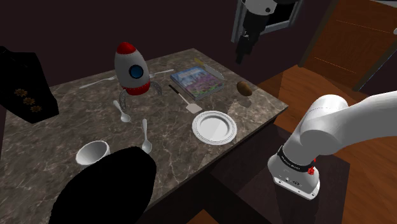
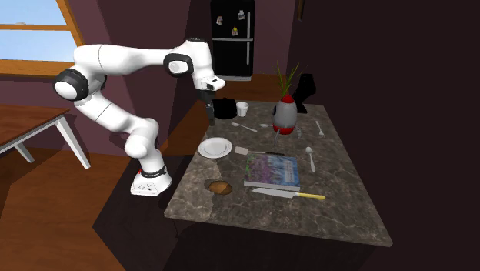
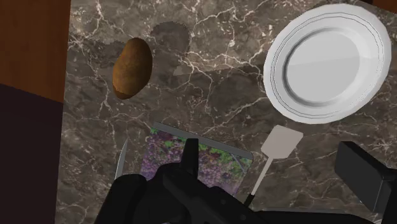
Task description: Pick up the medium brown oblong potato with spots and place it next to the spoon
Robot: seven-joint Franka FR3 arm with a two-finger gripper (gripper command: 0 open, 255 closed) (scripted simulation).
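Above the dark veined marble tabletop [image 1: 178, 149], all-black two-finger gripper [image 1: 243, 54] hangs high, jaws spread, nothing held.
Brown oblong spotted potato [image 1: 244, 88] lies close to the table edge, near the colourful book [image 1: 197, 81], well apart from either pale spoon [image 1: 146, 137]. Risk, judged: an off-centre descent could nudge the rounded potato over the edge; a shallow pinch on its curved skin could let it slip.

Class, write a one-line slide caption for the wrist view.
Open pincer above a marble table holding a brown potato, white plate and spatula.
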